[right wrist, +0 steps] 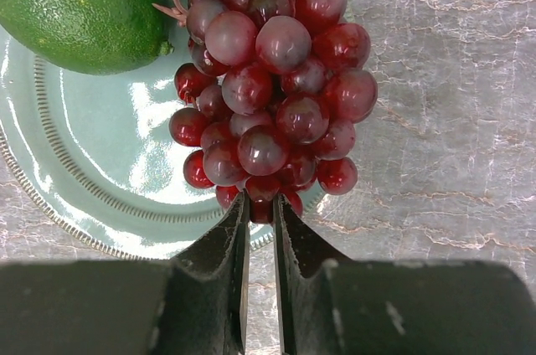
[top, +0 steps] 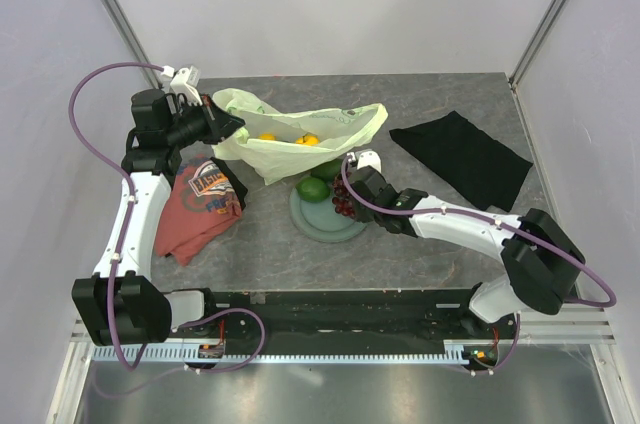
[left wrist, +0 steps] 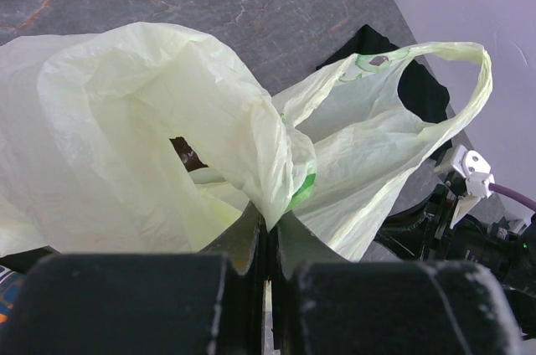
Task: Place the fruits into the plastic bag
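Note:
The pale green plastic bag [top: 300,139] lies at the back of the table, with yellow fruits [top: 308,140] showing in its opening. My left gripper [top: 228,126] is shut on a fold of the plastic bag [left wrist: 142,120] at its left end, my left gripper [left wrist: 270,225] pinching the film. A dark red grape bunch [right wrist: 268,87] rests on the right rim of the grey-green plate [right wrist: 109,171], beside a dark green oval fruit [right wrist: 79,12]. My right gripper [right wrist: 261,208] is shut on the bunch's lowest grape. From above, the grape bunch [top: 343,206] lies just under my right gripper [top: 352,194].
A red printed T-shirt [top: 200,206] lies left of the plate [top: 325,226], under the left arm. A black cloth [top: 460,156] is spread at the right, behind the right arm. Green fruit [top: 313,188] sits on the plate. One bag handle [left wrist: 469,87] loops up toward the cloth.

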